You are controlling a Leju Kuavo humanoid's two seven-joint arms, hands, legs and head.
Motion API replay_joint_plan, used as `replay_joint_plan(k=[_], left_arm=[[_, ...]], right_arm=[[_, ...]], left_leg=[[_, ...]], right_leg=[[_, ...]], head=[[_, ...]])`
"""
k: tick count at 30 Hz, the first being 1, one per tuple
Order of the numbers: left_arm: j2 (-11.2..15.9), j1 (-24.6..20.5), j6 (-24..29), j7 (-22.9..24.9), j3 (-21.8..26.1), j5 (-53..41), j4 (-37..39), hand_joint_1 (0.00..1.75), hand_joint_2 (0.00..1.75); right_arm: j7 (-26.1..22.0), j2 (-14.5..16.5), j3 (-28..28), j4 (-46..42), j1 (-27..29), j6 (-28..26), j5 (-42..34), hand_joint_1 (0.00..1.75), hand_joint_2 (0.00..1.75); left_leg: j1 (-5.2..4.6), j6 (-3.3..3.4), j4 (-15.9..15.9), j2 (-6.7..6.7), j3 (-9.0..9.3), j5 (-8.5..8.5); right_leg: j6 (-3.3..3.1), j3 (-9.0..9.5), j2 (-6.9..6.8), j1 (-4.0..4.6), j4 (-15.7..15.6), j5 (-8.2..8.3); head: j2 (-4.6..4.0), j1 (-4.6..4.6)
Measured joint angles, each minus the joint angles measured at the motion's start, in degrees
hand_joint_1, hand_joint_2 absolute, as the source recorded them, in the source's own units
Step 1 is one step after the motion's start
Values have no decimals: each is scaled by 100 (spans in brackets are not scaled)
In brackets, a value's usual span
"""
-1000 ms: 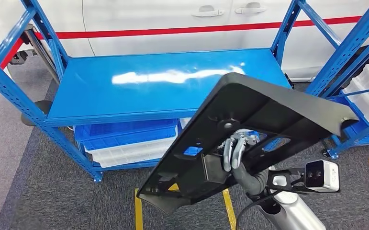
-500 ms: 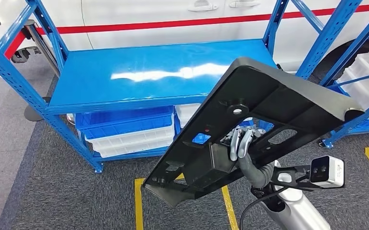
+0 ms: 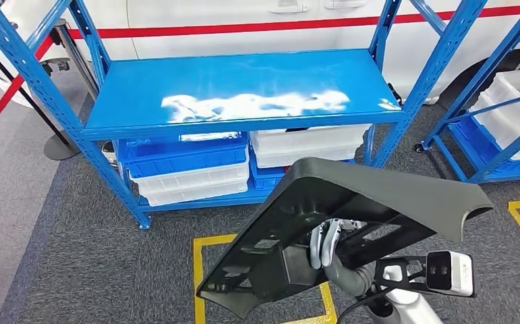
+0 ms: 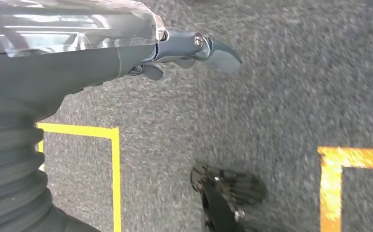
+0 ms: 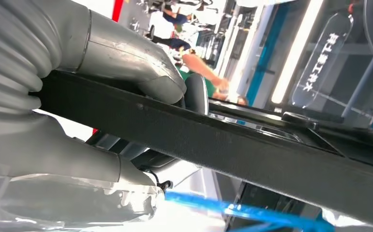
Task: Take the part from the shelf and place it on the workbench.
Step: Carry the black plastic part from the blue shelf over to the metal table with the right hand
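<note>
The blue shelf (image 3: 243, 94) stands ahead of the robot against a white vehicle body with a red stripe (image 3: 243, 28). Its top deck carries nothing but glare; the lower tier holds stacked blue and white bins (image 3: 189, 172).

The part (image 3: 351, 223), a large flat black panel with cut-outs and a raised boss, is off the shelf and carried in the air over the grey carpet, above a yellow floor marking (image 3: 199, 270). It sits tilted, one end low toward the robot's left and the other end raised to the right. The tilt probably follows from the single grip point at the panel's middle.

The right hand (image 3: 328, 243) grips the part from below, fingers hooked through an opening near the centre. In the right wrist view the thumb (image 5: 141, 63) lies on one face of the panel edge (image 5: 223, 145) with the hand wrapping the other, a clamp that stops the panel from sliding.

The left hand (image 4: 174, 48) hangs over the carpet, holding nothing, fingers loosely curled.

No workbench is visible; placement is still to come.
</note>
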Motion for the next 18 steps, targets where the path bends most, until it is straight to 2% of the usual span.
replay_joint_plan(k=[1, 2, 3, 4, 5, 6, 7, 9, 10, 11, 13, 15, 17, 18], left_arm=[[-6, 7, 16, 4, 2, 9, 0, 0, 175], [-11, 10, 27, 11, 4, 21, 0, 0, 175], [-11, 12, 34, 21, 5, 29, 0, 0, 175], [-11, 16, 37, 29, 6, 37, 0, 0, 175], [-14, 22, 37, 38, 7, 40, 0, 0, 175], [-16, 31, 36, 45, 8, 41, 0, 0, 175], [-22, 39, 35, 49, 8, 41, 0, 0, 175], [-37, 46, 29, 54, 8, 41, 0, 0, 175], [-44, 46, 26, 54, 8, 41, 0, 0, 175], [-47, 44, 22, 54, 8, 41, 0, 0, 175], [-50, 45, 17, 54, 8, 37, 0, 0, 175], [-51, 47, 10, 55, 8, 22, 0, 0, 175], [-56, 47, -6, 58, 8, -1, 0, 0, 175], [-58, 48, -16, 60, 8, -9, 0, 0, 175]], right_arm=[[0, 72, -32, -10, 71, 42, 53, 173, 175], [-1, 144, -60, -14, 133, 73, 100, 173, 175], [-1, 222, -80, -17, 188, 96, 149, 173, 175], [-1, 295, -87, -17, 237, 112, 189, 173, 175], [-1, 362, -91, -16, 284, 127, 229, 173, 175], [-1, 422, -94, -16, 322, 140, 263, 173, 175], [-1, 482, -98, -17, 347, 149, 289, 173, 175], [-1, 587, -105, -24, 360, 162, 328, 173, 175], [-2, 641, -109, -34, 359, 163, 347, 173, 175], [-2, 680, -112, -45, 358, 158, 365, 173, 175], [-2, 741, -120, -66, 359, 143, 400, 173, 175], [-2, 790, -131, -93, 362, 134, 428, 173, 175], [-3, 832, -141, -128, 362, 129, 461, 173, 175], [-2, 844, -144, -137, 365, 127, 482, 173, 175]], left_leg=[[12, 32, -17, 12, -49, 69], [17, 53, -23, 25, -112, 133], [13, 68, -19, 32, -180, 188], [11, 68, -10, 37, -245, 237], [9, 61, 5, 38, -310, 280], [10, 51, 22, 38, -364, 312], [13, 38, 47, 38, -414, 336], [9, 4, 101, 38, -484, 364], [3, -19, 130, 37, -511, 374], [-3, -45, 149, 37, -529, 385], [-4, -108, 155, 38, -549, 415], [5, -166, 224, 33, -594, 364], [18, -206, 662, 24, -783, 48], [24, -223, 1049, 21, -941, -185]], right_leg=[[35, -80, 18, -6, 171, -158], [67, -202, 36, -22, 484, -407], [101, -337, 44, -34, 884, -692], [128, -441, 46, -46, 1266, -911], [146, -465, 45, -57, 1511, -1035], [154, -392, 44, -65, 1554, -1055], [152, -171, 44, -70, 1322, -971], [111, 409, 45, -61, 528, -767], [66, 631, 48, -46, 178, -698], [19, 727, 49, -28, 10, -683], [-73, 725, 51, -3, -56, -664], [-163, 709, 37, -26, -91, -605], [-240, 676, 36, -48, -134, -542], [-259, 645, 46, -39, -134, -521]], head=[[0, 0], [0, 0], [0, 0], [0, 0], [0, 0], [0, 0], [0, 0], [0, 0], [0, 0], [0, 0], [0, 0], [0, -1], [0, -2], [0, -2]])
